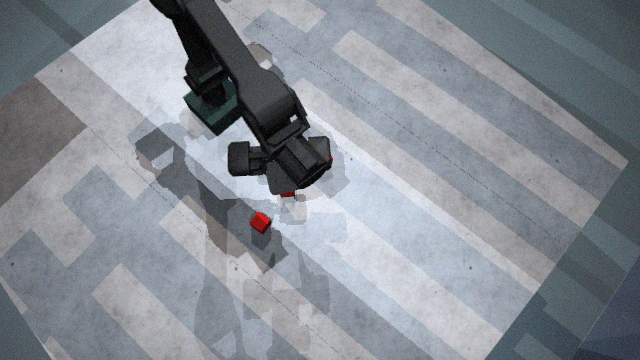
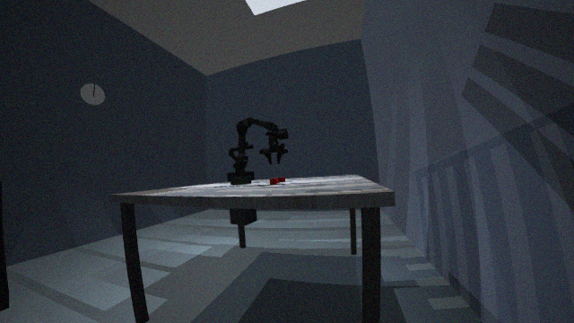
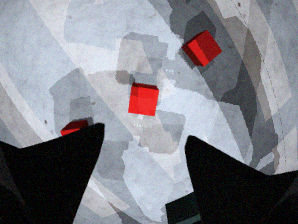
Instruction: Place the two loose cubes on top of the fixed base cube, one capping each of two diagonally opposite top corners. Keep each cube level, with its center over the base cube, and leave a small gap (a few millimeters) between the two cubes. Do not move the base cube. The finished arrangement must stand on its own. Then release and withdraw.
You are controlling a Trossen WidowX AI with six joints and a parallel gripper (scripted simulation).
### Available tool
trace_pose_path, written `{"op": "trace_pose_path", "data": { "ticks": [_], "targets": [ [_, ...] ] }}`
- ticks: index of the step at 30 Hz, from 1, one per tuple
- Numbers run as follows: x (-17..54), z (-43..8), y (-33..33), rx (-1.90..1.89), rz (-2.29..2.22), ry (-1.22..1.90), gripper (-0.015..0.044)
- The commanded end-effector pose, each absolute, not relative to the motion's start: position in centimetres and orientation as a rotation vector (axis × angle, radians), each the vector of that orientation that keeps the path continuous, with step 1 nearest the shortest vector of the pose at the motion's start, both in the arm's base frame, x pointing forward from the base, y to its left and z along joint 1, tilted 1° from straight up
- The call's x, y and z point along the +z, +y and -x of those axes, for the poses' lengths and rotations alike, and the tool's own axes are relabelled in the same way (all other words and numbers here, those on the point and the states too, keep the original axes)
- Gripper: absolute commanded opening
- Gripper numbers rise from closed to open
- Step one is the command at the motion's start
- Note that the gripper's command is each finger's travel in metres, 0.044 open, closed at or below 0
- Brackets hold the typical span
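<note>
Three small red cubes lie in a row on the table, and I cannot tell which one is the fixed base. In the wrist view one cube [image 3: 201, 48] lies far right, one [image 3: 143, 99] in the middle, and one [image 3: 75, 125] is half hidden behind the left finger. In the top view one cube [image 1: 260, 222] lies in full view, while the middle cube [image 1: 287, 194] and the third cube [image 1: 331, 160] show only as slivers under the arm. My gripper [image 3: 146, 136] [image 2: 274, 157] [image 1: 292, 172] is open and empty. It hangs well above the middle cube.
The arm's dark base [image 1: 212, 112] [image 2: 240, 178] stands on the table behind the cubes. The striped table top [image 1: 450, 150] [image 2: 314, 190] stretches wide around the cubes, with its edges far off.
</note>
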State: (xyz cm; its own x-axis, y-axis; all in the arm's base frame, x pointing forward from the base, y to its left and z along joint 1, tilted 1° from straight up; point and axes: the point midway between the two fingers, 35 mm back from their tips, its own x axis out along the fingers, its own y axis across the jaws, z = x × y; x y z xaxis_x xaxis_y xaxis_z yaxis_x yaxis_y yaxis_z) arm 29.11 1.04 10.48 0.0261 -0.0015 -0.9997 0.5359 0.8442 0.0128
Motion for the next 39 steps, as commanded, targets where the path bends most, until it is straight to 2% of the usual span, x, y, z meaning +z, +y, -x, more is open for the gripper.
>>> {"op": "trace_pose_path", "data": {
  "ticks": [1,6,39],
  "targets": [
    [8.2,-29.2,1.3,-0.427,-0.438,1.519,0.0265],
    [4.4,-29.1,1.3,-0.427,-0.438,1.519,0.0265],
    [-0.2,-29.1,1.3,-0.428,-0.438,1.520,0.0265]
  ]
}}
